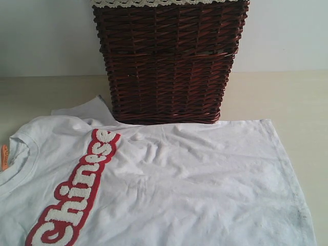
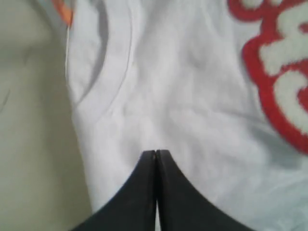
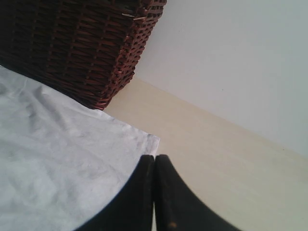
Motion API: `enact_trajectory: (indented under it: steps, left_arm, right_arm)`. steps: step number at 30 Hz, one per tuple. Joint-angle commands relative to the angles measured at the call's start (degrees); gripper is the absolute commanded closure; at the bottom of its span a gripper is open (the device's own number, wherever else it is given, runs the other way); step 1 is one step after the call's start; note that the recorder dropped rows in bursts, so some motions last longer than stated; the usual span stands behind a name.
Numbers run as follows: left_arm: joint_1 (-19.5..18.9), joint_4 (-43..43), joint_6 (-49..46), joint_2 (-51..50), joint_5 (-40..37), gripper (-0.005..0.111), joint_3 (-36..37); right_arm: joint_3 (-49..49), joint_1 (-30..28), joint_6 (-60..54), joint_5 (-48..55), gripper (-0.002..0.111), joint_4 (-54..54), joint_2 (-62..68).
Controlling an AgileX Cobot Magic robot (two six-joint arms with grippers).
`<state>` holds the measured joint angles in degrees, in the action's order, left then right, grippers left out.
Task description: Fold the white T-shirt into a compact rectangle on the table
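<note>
the left claw (image 2: 155, 153) is sitting clenched, its black tips pressed together with nothing between them, hovering over the shoulder cloth of the white short-sleeved cotton t-shirt (image 2: 192, 120). whether the tips are touching the fabric i cannot tell. just ahead of it to one side the round ribbed collar (image 2: 103, 91) is curving past, with the small orange neck tag (image 2: 62, 10) beyond, and the fuzzy white red-outlined lettering (image 2: 279, 72) is lying to its other side. the right claw (image 3: 154, 158) is also clenched and empty, poising high up, well short of the shirt's hem corner (image 3: 144, 139), with the bare pale beige table (image 3: 216, 159) spreading beyond its tips.

the shirt is lying spread out, chest up and unfolded, so the first fold looks to be only beginning. to do it well, both claws are needing to open first, then pinch both layers at shoulder and hem corner, lifting together and keeping that edge taut so the crease is landing straight.

the shirt's long axis is running from the left claw to the right claw, neck pointing to the left claw's side and hem to the right's. its far edge is ending at the foot of the dark brown wicker basket (image 3: 72, 48), further out past both claws, so dragging there may rumple it.
</note>
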<state>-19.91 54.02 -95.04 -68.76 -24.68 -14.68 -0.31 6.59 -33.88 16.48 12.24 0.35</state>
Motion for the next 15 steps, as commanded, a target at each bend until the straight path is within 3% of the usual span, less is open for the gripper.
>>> enact_trajectory:
  steps: [1, 3, 5, 7, 10, 15]
  left_arm:
    - [-0.09, 17.94, -16.54, -0.74, -8.25, 0.107, -2.85]
    - [-0.09, 21.11, -25.17, -4.93, -16.17, 0.107, -4.07]
    - [-0.09, 22.18, -25.17, -9.77, -22.37, 0.107, -6.51]
    - [-0.09, 28.83, -25.17, -15.13, -22.58, 0.107, -10.11]
    - [0.17, 43.71, -22.93, -23.48, -23.47, 0.107, -21.19]
    - [6.95, 39.85, -20.75, -34.71, -20.38, 0.107, -37.65]
  right_arm:
    - [0.31, 0.09, 0.1, -0.34, 0.108, 0.3, -0.35]
    - [0.31, 0.09, 0.1, -0.34, 0.108, 0.3, -0.35]
    - [0.31, 0.09, 0.1, -0.34, 0.108, 0.3, -0.35]
    - [0.31, 0.09, 0.1, -0.34, 0.108, 0.3, -0.35]
    - [0.31, 0.09, 0.1, -0.34, 0.108, 0.3, -0.35]
    - [0.31, 0.09, 0.1, -0.34, 0.108, 0.3, -0.35]
